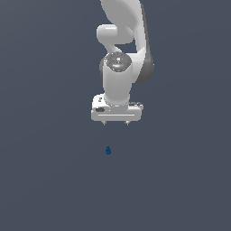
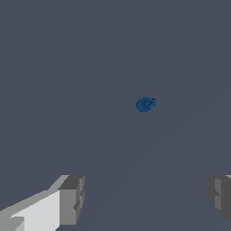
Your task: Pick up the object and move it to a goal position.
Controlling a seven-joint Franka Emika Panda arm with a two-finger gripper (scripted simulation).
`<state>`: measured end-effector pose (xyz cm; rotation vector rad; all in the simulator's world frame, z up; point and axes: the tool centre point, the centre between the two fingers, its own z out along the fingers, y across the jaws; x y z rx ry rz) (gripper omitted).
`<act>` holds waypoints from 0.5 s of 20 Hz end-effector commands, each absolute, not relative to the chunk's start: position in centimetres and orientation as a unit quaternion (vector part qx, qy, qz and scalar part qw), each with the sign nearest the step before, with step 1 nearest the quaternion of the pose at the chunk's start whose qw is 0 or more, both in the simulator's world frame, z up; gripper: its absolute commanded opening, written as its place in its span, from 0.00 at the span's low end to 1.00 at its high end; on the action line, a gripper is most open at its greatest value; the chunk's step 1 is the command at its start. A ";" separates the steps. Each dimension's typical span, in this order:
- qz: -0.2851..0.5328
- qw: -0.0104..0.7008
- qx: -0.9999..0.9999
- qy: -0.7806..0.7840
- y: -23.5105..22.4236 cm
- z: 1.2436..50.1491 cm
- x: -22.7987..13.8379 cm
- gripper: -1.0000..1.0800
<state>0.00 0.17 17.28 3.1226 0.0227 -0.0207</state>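
The white, box-bodied gripper (image 1: 116, 123) hangs pointing straight down from the glossy white jointed arm (image 1: 121, 54), its two short grey fingertips spread wide apart with nothing between them. In the wrist view the two grey finger pads (image 2: 71, 200) stand far from each other, with bare ground in the gap. Below the gripper, clear of both fingers, the tiny dark blue teardrop-shaped blob (image 1: 108, 150) lies on the flat dark grey-blue surface (image 1: 49, 180). In the exterior view it sits slightly toward that view's left of the gripper's middle, roughly under one fingertip. The wrist view shows the blob (image 2: 145, 104) well apart from both pads.
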 end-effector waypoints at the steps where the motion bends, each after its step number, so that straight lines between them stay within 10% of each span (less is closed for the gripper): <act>1: -0.007 0.009 1.000 0.018 0.0 16.9 0.4 0.96; 10: -0.005 0.008 0.996 0.089 -1.2 14.6 2.7 0.96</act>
